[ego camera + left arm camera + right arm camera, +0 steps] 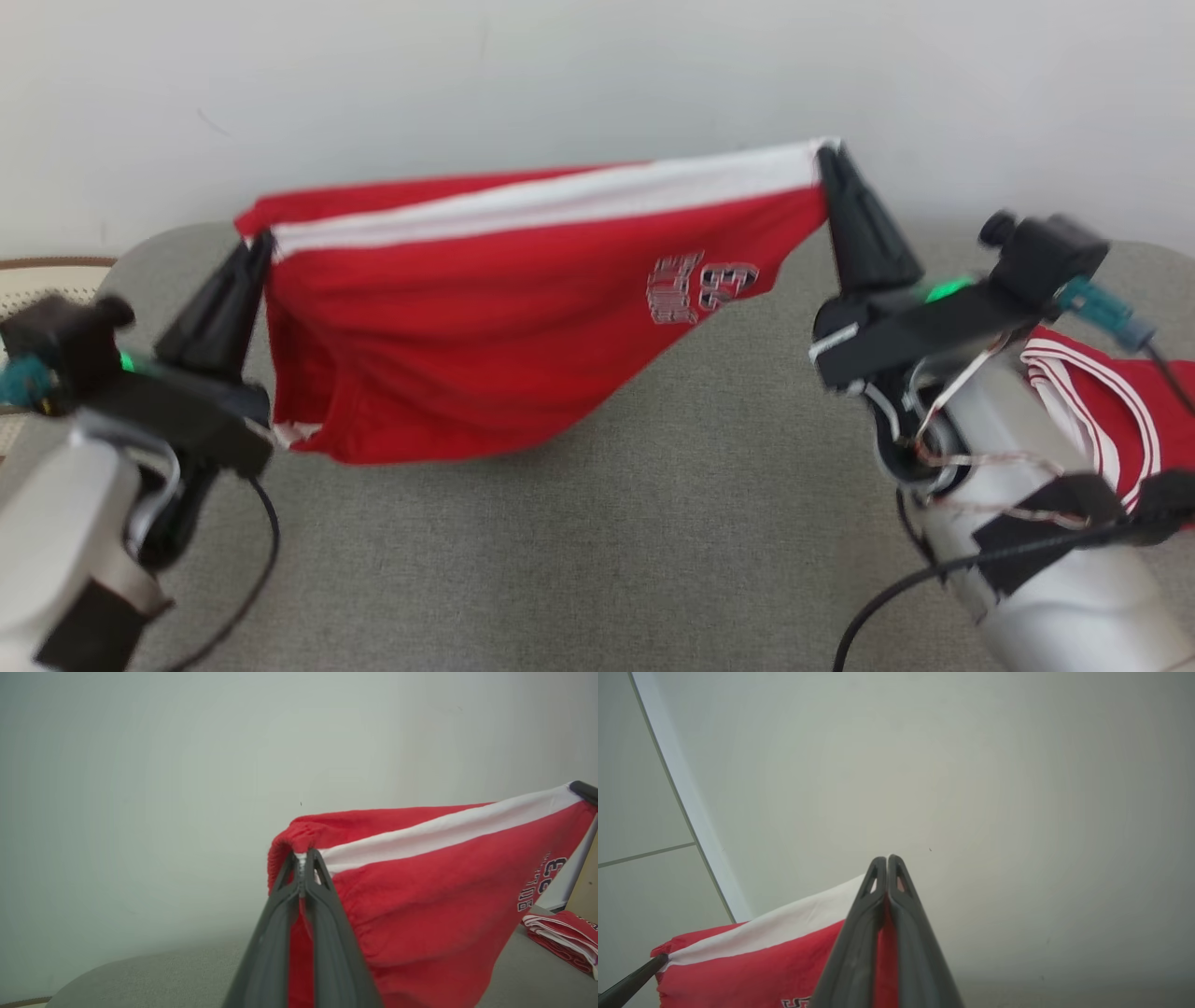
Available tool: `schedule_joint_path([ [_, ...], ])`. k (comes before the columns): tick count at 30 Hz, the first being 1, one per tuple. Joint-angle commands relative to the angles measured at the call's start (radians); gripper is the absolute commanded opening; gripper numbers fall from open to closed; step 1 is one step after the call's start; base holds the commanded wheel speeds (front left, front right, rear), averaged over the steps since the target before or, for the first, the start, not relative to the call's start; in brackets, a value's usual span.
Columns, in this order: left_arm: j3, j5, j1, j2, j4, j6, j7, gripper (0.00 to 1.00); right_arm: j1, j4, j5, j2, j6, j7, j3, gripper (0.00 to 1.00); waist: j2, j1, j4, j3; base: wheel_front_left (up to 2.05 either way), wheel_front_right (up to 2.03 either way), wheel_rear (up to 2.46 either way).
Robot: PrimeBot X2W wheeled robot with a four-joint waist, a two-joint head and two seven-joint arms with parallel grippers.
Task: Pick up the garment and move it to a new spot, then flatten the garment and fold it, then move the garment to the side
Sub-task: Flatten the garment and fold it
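Over the left end of the grey cushion (653,541), the left gripper (260,245) is clamping tight on the gathered waistband end of the red shorts (448,336), just where the white stripe (560,201) begins. The shorts are hanging above the middle of the cushion, stretched between both grippers, with their lowest fold touching or nearly touching the cushion (I cannot tell which). Above the right part of the cushion, and riding higher, the right gripper (831,157) is pinching the stripe's far end, its jaws closed on cloth. A folded red pile (1102,411) is lying at the cushion's right end, partly behind the right forearm. Both grips are biting only thin edges, so I judge that pulling the arms further apart is risking a corner slipping free and the shorts dropping in a heap. Because the shorts are hanging slanted, laying them down this way is likely trapping creases underneath, and a swing toward the cushion's right end could be disturbing that pile. The print (700,285) is showing the number 23, and the arched word beside it is too blurred to read.
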Motion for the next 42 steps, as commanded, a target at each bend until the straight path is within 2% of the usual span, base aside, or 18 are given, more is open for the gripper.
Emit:
schedule_joint_path([
  [1, -0.018, -0.018, -0.036, 0.02, 0.01, 0.0, 0.007, 0.0, -0.025, 0.005, -0.01, -0.011, 0.0, 0.0, -0.005, 0.0, 0.0, 0.0, -0.002, -0.004, 0.0, 0.0, 0.0],
  [6, -0.127, -0.067, -0.22, 0.068, 0.052, 0.0, 0.03, 0.0, -0.161, 0.04, -0.047, -0.019, 0.0, 0.0, -0.027, 0.0, 0.0, 0.0, -0.015, 0.021, 0.0, 0.0, 0.0],
  [11, -0.184, -0.13, -0.394, 0.052, 0.109, 0.0, 0.042, 0.0, -0.311, 0.114, -0.075, -0.023, 0.0, 0.0, -0.013, 0.0, 0.0, 0.0, -0.024, 0.13, 0.0, 0.0, 0.0],
  [17, -0.247, -0.112, -0.609, 0.029, 0.195, 0.0, 0.012, 0.0, -0.517, 0.199, -0.118, -0.032, 0.0, 0.0, 0.022, 0.0, 0.0, 0.0, -0.035, 0.306, 0.0, 0.0, 0.0],
  [22, -0.218, -0.041, -0.784, -0.017, 0.27, 0.0, -0.016, 0.0, -0.687, 0.249, -0.202, -0.018, 0.0, 0.0, -0.025, 0.0, 0.0, 0.0, -0.047, 0.424, 0.0, 0.0, 0.0],
  [26, -0.136, 0.05, -0.9, -0.035, 0.229, 0.0, -0.016, 0.0, -0.806, 0.248, -0.3, 0.003, 0.0, 0.0, -0.104, 0.0, 0.0, 0.0, -0.071, 0.501, 0.0, 0.0, 0.0],
  [29, -0.055, 0.07, -0.897, -0.063, 0.16, 0.0, -0.016, 0.0, -0.836, 0.224, -0.355, 0.017, 0.0, 0.0, -0.169, 0.0, 0.0, 0.0, -0.088, 0.537, 0.0, 0.0, 0.0],
  [33, -0.039, 0.028, -0.819, -0.065, 0.12, 0.0, -0.016, 0.0, -0.8, 0.187, -0.356, 0.019, 0.0, 0.0, -0.195, 0.0, 0.0, 0.0, -0.104, 0.551, 0.0, 0.0, 0.0],
  [36, -0.059, -0.051, -0.737, -0.063, 0.076, 0.0, -0.016, 0.0, -0.724, 0.152, -0.316, -0.011, 0.0, 0.0, -0.136, 0.0, 0.0, 0.0, -0.112, 0.562, 0.0, 0.0, 0.0],
  [42, -0.135, -0.262, -0.496, -0.029, 0.002, 0.0, -0.016, 0.0, -0.476, 0.053, -0.103, -0.114, 0.0, 0.0, 0.054, 0.0, 0.0, 0.0, -0.114, 0.551, 0.0, 0.0, 0.0],
])
